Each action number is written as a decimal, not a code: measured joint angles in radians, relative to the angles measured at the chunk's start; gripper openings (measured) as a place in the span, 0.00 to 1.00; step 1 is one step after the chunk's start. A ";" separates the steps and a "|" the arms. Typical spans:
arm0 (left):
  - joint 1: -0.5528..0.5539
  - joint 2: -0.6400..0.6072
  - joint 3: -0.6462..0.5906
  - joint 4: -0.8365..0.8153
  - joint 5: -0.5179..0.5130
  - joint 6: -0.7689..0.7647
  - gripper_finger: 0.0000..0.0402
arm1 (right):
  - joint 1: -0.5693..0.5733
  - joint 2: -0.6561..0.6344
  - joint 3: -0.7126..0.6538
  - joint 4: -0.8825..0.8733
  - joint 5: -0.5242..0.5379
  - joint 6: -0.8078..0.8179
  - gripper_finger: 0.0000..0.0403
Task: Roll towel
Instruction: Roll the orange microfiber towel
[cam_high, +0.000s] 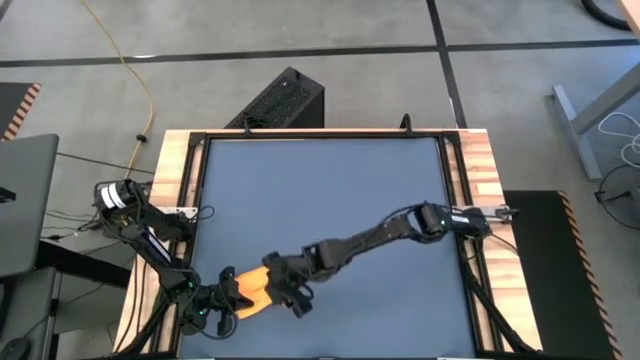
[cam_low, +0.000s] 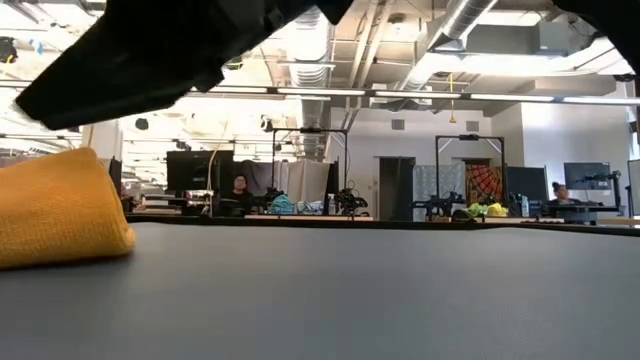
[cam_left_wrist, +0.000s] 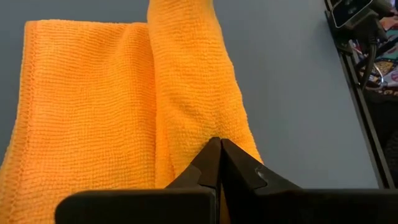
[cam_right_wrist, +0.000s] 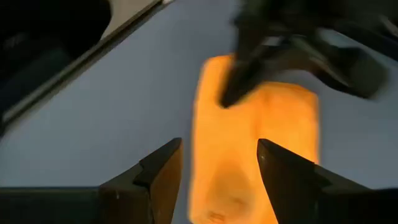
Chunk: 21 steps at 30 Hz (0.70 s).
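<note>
The yellow-orange towel (cam_high: 256, 290) lies near the table's near edge, left of the middle. It is partly rolled: a thick roll (cam_left_wrist: 193, 93) lies along a flat part (cam_left_wrist: 81, 112). It also shows at the left of the low view (cam_low: 55, 210). My left gripper (cam_left_wrist: 219, 149) is shut at the towel's left end. My right gripper (cam_right_wrist: 217, 162) is open at the towel's right end (cam_right_wrist: 249, 143). Its fingers stand on either side of that end, and I cannot tell whether they touch it. My left gripper has its shut fingertips (cam_left_wrist: 211, 155) on the near end of the roll (cam_left_wrist: 205, 127), coming at a downward slant from the table's left, along the roll. The fingers hide whether cloth is pinched between them. The towel rests on the table.
The dark table mat (cam_high: 330, 190) is bare toward the far and right sides. A black frame rail (cam_high: 462, 180) and wooden edge run around it. The right arm (cam_high: 380, 235) reaches across from the right edge.
</note>
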 joint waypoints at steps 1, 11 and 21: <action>0.000 0.000 0.000 0.002 0.001 0.000 0.00 | 0.011 0.003 0.000 0.004 0.004 -0.038 0.58; 0.000 -0.001 0.000 0.010 0.009 -0.004 0.00 | 0.064 0.003 -0.026 0.051 0.160 -0.161 0.58; 0.000 -0.082 -0.001 -0.020 0.026 0.045 0.00 | 0.043 0.064 -0.076 0.147 0.163 -0.131 0.58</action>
